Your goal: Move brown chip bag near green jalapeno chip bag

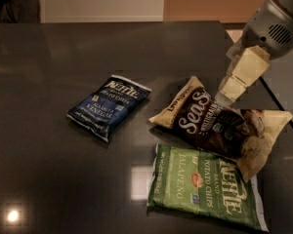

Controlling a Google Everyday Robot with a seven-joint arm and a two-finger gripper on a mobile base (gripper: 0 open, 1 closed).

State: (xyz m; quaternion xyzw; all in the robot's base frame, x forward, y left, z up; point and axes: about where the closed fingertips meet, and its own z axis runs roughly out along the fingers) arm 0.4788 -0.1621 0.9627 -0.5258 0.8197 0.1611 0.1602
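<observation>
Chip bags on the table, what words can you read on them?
"Kettle" and "VINEGAR": dark blue bag.
"Seas": brown chip bag; the rest is too blurred.
"Kettle", "JALAPEÑO", "POTATO CHIPS": green jalapeno chip bag.
Small print on all bags: unreadable.
No text on the gripper, at the brown chip bag's far edge.
</observation>
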